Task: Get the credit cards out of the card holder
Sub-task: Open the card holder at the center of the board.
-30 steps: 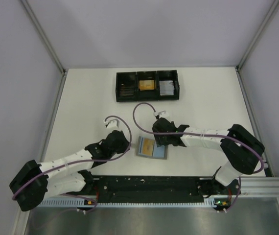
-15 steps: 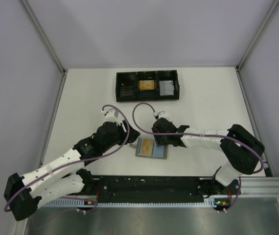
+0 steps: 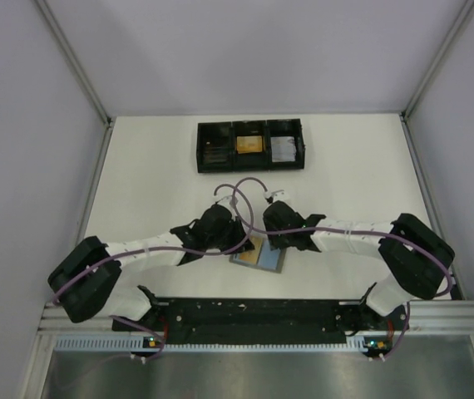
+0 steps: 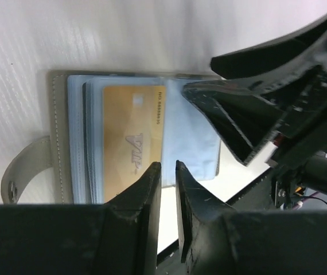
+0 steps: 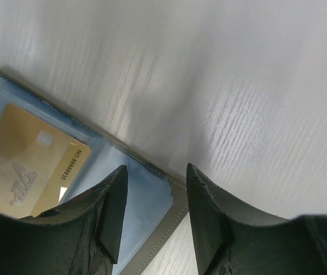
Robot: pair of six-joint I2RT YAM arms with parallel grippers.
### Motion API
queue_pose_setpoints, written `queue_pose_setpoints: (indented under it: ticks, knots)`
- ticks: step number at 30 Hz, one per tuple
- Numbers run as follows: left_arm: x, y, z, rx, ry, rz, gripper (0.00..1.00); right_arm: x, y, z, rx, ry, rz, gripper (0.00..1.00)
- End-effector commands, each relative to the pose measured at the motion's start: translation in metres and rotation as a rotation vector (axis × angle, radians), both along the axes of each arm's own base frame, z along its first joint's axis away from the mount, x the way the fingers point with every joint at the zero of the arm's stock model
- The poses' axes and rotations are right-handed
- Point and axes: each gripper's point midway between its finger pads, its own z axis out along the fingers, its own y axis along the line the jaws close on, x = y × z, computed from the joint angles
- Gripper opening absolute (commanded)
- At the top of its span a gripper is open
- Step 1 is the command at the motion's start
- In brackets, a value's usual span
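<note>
— Where was the card holder (image 3: 259,254) lying?

— Open and flat on the table, near my bases and between my two arms. The black tray (image 3: 250,145) sat well apart at the far side. The holder showed its light blue sleeves, and a gold card (image 4: 132,143) was in the top one, in the half on my left. The tab (image 4: 28,167) stuck out past the holder's outer edge.

— Which arm was nearer that card?

— The left. My left gripper (image 4: 167,169) was right at the card's near short edge. From that wrist, the card's long axis ran straight away from my fingertips, so I judged that pulling it back along that line would suit best.

— And the left jaws?

— Almost together, with only a slit between them. I saw table and blue sleeve through the slit and no card in it, so I took it as not yet gripping. The card's near corner ran under one finger, so I couldn't tell whether it touched.

— And the right?

— My right gripper (image 5: 155,172) came in from the opposite side with its fingers apart. It straddled the holder's edge, one finger over the blue sleeve beside the card and the other over bare table. It held nothing. I couldn't tell whether it pressed on the holder, but I judged it well placed to pin it.
</note>
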Motion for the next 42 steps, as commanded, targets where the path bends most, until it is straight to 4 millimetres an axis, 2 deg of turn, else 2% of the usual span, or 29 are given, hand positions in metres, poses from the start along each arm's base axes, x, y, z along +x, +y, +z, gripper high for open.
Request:
queue_pose_setpoints:
  ticks: [1,7,15,20,24,27,31,37,42]
  knots:
    - [0.005,-0.01,-0.008,-0.047,-0.01,0.0,0.19,0.001,-0.002,0.014,0.052,-0.021,-0.018,0.46]
    - [-0.004,0.0,-0.036,-0.022,0.048,0.034,0.13,0.0,0.008,0.045,0.149,-0.053,0.0,0.47]
    - [-0.004,0.007,-0.038,-0.004,0.036,0.063,0.13,0.003,0.027,0.088,0.295,-0.088,0.0,0.48]
    - [-0.003,0.01,-0.041,0.01,0.034,0.078,0.13,-0.003,0.05,0.118,0.437,-0.077,0.052,0.45]
    - [-0.003,0.01,-0.042,0.018,0.032,0.079,0.12,-0.003,0.068,0.134,0.518,-0.063,0.064,0.43]
    - [-0.004,0.011,-0.043,0.025,0.031,0.081,0.12,0.001,0.076,0.131,0.517,-0.028,0.047,0.39]
    - [-0.003,0.01,-0.042,0.028,0.022,0.085,0.12,0.011,0.079,0.116,0.467,0.018,-0.025,0.33]
    - [-0.002,0.01,-0.032,0.021,-0.011,0.09,0.12,0.017,0.095,0.105,0.438,0.102,-0.029,0.32]
    - [-0.003,0.01,-0.028,0.025,-0.021,0.082,0.12,0.007,0.103,0.088,0.4,0.199,0.007,0.26]
